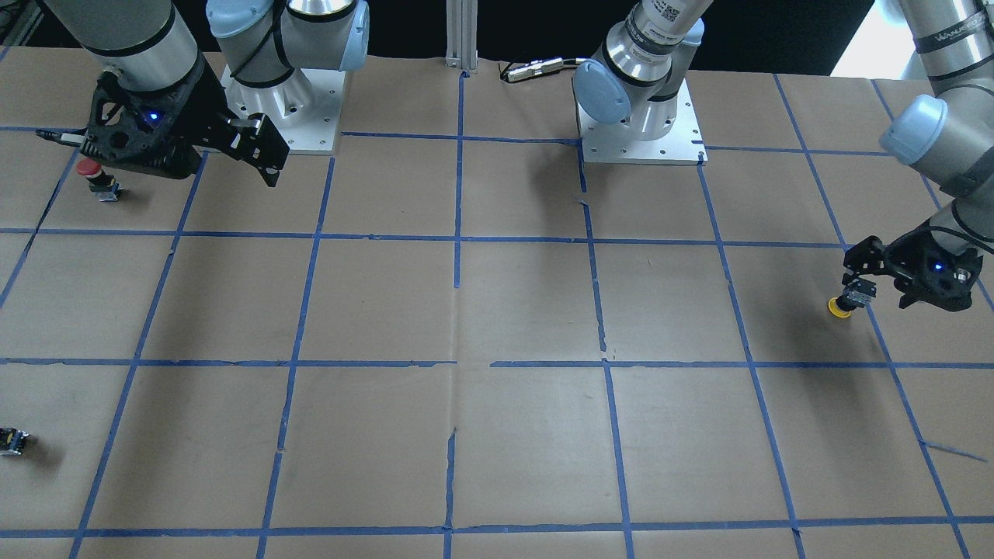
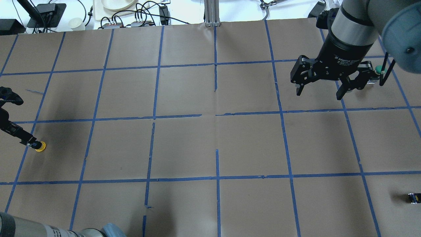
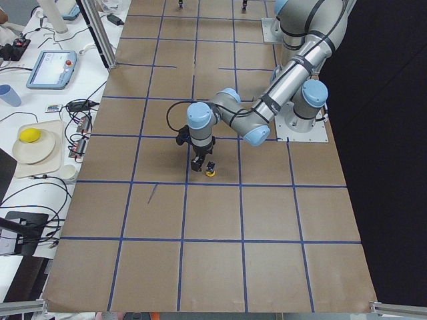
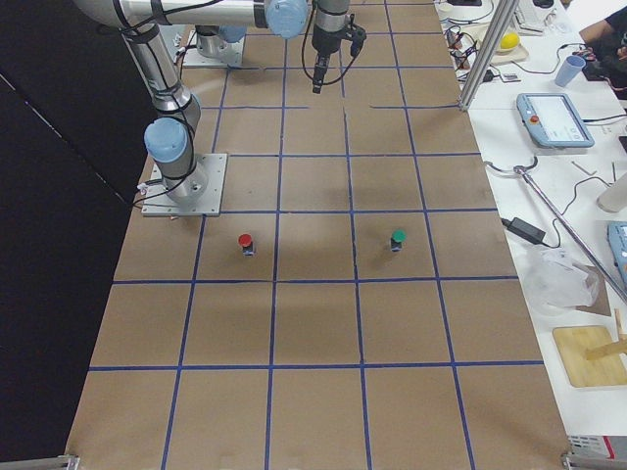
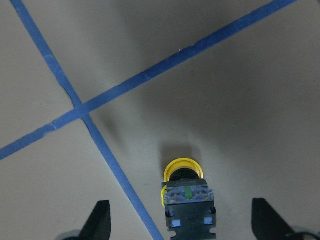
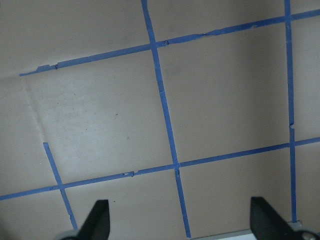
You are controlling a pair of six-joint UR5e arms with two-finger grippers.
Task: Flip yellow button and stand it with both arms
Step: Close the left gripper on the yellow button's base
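Observation:
The yellow button [image 1: 840,307] stands cap-down on the brown paper, its black-grey base pointing up; it also shows in the overhead view [image 2: 40,146] and the exterior left view [image 3: 210,174]. My left gripper [image 1: 857,289] is low over it and open. In the left wrist view the button [image 5: 187,197] sits between the two spread fingers [image 5: 100,220], with a gap on each side. My right gripper [image 2: 320,90] hangs open and empty above the table on the far side; the right wrist view shows only bare paper between its fingers [image 6: 97,220].
A red-capped button [image 1: 97,177] stands under the right arm's wrist. A green-capped button [image 2: 379,69] stands near it. The red-capped button's dark base shows at the overhead view's edge. The arm bases [image 1: 641,132] are bolted at the robot's side.

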